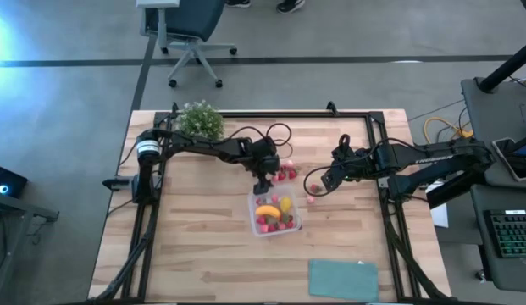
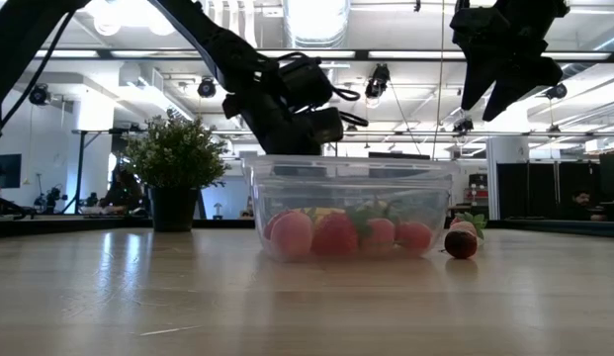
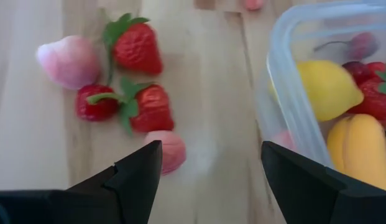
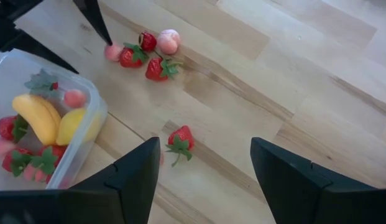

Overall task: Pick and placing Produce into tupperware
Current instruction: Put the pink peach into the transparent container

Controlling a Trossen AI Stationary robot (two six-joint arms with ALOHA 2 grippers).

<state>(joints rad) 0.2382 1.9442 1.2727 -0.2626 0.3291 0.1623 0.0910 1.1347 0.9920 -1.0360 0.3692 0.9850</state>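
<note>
i have the left gripper [image 1: 263,183] hanging over the 12 o'clock rim of the tupperware [image 1: 297,222] — its fingers [image 3: 133,174] are spread wide with nothing between them, bare wood below. the tupperware sits near the table's [image 1: 203,254] middle and holds the banana [image 1: 268,210], the lemon [image 1: 285,204] and some red berries [image 1: 271,224]. off its 1 o'clock corner a loose cluster of strawberries and pink fruit [image 1: 285,173] lies on the wood; in the left wrist view one pink piece [image 3: 168,149] lies just beside the near finger. the right gripper [image 1: 328,180] is at 3 o'clock of the tupperware, above the table, also wide open and empty — one strawberry [image 4: 181,140] lies on the wood ahead of it, just outside the container wall. the potted plant [image 1: 200,120] stands at the far edge
</note>
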